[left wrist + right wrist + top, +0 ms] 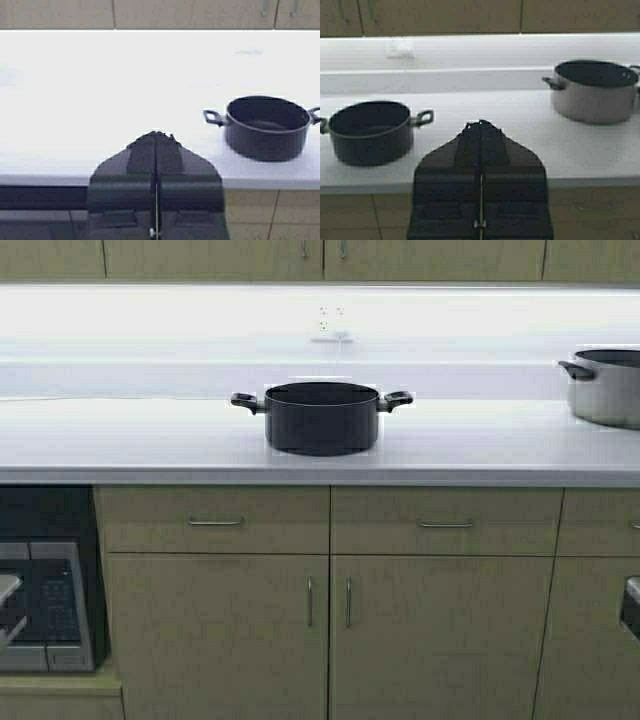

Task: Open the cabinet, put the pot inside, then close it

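Two pots stand on the white countertop (150, 440): the black pot (321, 418) at its middle, empty, and a steel pot (607, 386) well to the right. The cabinet (320, 258) above is shut. Left gripper (156, 136) and right gripper (480, 124) sit pressed closed, holding nothing, short of the counter.

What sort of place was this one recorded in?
Most likely a kitchen: a long white countertop carrying a black pot and a steel pot, drawers and cabinet doors below, and a microwave built in underneath.
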You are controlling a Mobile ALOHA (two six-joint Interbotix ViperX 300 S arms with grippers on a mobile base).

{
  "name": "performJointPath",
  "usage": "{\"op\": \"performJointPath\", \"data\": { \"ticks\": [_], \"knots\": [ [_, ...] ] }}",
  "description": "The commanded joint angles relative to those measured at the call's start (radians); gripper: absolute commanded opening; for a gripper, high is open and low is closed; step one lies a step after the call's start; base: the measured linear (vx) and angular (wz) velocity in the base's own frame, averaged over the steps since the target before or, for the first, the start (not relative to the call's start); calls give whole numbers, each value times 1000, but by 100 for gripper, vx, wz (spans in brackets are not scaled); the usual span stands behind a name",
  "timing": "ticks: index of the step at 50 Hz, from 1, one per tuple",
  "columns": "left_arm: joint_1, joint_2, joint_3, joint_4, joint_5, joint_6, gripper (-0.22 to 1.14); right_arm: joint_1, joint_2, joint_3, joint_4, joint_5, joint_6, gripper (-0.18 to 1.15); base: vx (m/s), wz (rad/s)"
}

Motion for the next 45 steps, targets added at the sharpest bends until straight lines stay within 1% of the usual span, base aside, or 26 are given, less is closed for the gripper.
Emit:
{"op": "performJointPath", "data": {
  "ticks": [1,3,5,10,14,39,45],
  "knots": [
    [-3,31,-15,14,23,-12,-2,8,14,-2,3,8,8,3,1,-1],
    [-5,31,-17,14,25,-14,4,8,15,-2,3,15,12,9,2,0],
    [-5,32,-17,14,26,-14,7,8,14,-3,3,21,20,9,3,0],
    [-5,32,-17,14,29,-14,4,9,15,-9,3,35,32,5,6,1],
    [-5,32,-14,14,31,-15,2,8,17,-11,2,40,32,5,11,1],
    [-3,35,-25,14,31,-17,3,8,21,-18,-5,38,34,5,15,3],
    [-5,17,-14,15,63,-23,3,9,26,-18,-17,38,31,5,24,-5]
  ]
}}
